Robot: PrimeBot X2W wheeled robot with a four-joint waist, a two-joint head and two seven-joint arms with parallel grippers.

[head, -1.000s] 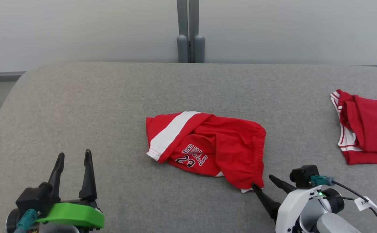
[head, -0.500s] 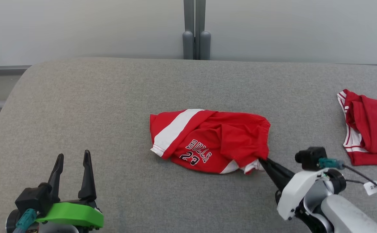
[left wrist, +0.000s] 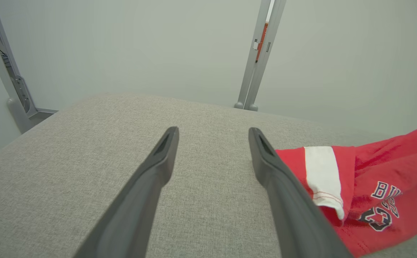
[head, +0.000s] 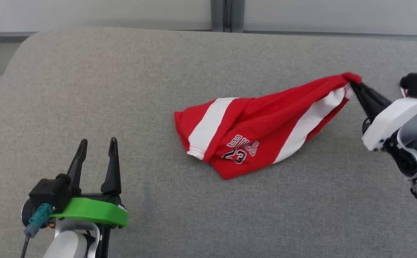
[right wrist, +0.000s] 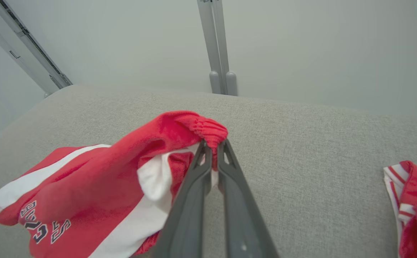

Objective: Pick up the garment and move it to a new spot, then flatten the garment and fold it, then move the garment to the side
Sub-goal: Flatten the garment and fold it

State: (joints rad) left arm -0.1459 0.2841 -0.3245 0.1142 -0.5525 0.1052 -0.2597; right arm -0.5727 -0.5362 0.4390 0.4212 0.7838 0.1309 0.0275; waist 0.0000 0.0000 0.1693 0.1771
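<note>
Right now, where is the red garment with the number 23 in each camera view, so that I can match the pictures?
Head view: the red garment lies right of centre, one end held up by the right gripper.
Left wrist view: it sits in the lower right corner.
Right wrist view: it fills the lower left and centre, its waistband pinched at the fingertips.
Shared landmark: the grey double post, near the top in all three.
</note>
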